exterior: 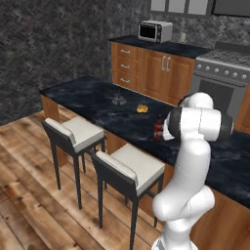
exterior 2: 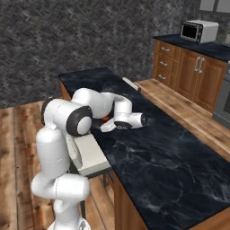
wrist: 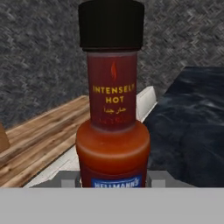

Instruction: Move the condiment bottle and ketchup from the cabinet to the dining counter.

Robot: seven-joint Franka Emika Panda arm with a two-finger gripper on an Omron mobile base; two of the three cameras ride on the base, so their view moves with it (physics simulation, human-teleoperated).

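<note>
Gripper [exterior 2: 106,120], clamped on the condiment bottle [wrist: 113,100] mid-frame, hovers at the dining counter [exterior 2: 166,152]; next, lower and release.

Dining counter [exterior: 97,100]: condiment bottle [exterior: 158,128] upright on it near its stool-side edge, in the arm's gripper. Small round item [exterior: 141,108] on the counter at the bottle's 10 o'clock; glass item [exterior: 118,100] farther along the same line. Two stools [exterior: 80,134] tucked against the counter, at 8 o'clock. Microwave [exterior: 155,31] on the far counter, at 12 o'clock.

White arm [exterior: 188,161], dark joints
</note>
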